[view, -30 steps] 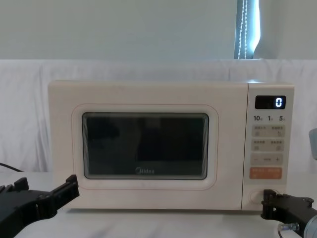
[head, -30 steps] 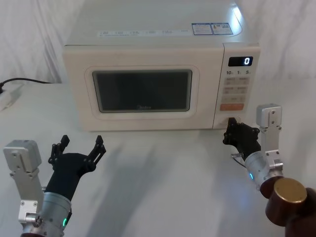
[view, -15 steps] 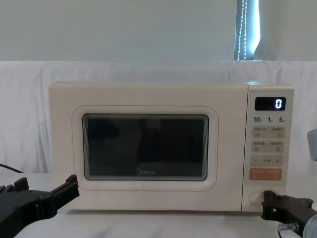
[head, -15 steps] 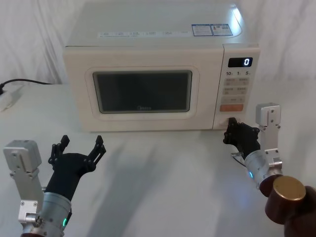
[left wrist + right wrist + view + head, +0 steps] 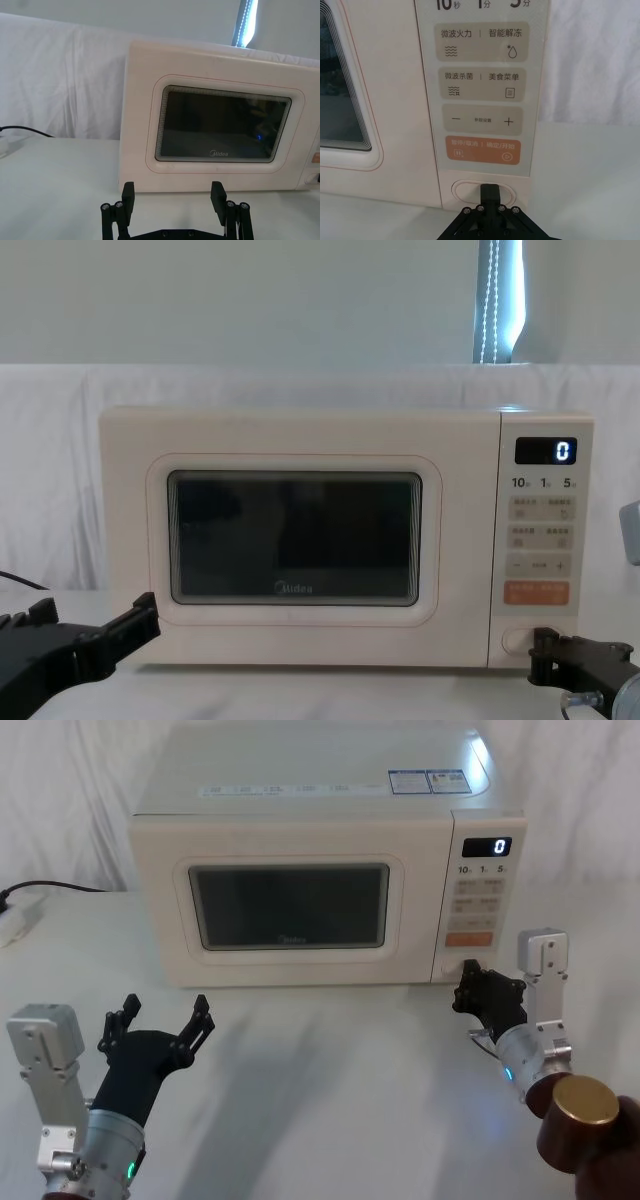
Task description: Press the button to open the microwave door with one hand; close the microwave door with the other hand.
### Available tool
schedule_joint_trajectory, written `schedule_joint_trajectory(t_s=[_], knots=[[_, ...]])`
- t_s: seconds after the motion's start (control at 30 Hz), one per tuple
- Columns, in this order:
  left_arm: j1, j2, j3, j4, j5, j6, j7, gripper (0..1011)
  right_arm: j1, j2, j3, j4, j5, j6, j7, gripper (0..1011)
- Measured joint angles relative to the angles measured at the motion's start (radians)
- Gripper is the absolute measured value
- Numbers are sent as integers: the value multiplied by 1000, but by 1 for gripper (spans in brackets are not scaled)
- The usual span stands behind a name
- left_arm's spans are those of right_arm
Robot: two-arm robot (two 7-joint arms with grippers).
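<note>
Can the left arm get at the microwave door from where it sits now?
Probably yes. The left gripper hovers open over bare table in front of the shut microwave door, with nothing standing between them.

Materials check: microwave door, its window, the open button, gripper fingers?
The microwave door: likely painted metal or plastic, cream, soft satin sheen. The window: dark glass or clear plastic over fine mesh, faintly reflective. The button: probably moulded plastic, matte cream like its panel. The right gripper, tip at the button, and the left gripper, parked low in front of the door: matte black, serrated fingers, hard plastic or coated metal; screw heads visible.
</note>
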Motion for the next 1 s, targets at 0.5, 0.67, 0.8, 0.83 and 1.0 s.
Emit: schedule_joint_trajectory(t_s=[0.5,0.67,0.8,0.83,1.0], knots=[[0,0,0,0,0,0,0,1001,13,-2,5,25,5,-2,6,0],[0,0,0,0,0,0,0,1001,25,-2,6,45,6,-6,11,0],[0,0,0,0,0,0,0,1001,31,-1,5,54,7,-9,16,0],[0,0,0,0,0,0,0,1001,32,-1,5,57,7,-9,16,0],[0,0,0,0,0,0,0,1001,39,-2,5,67,8,-12,20,0]])
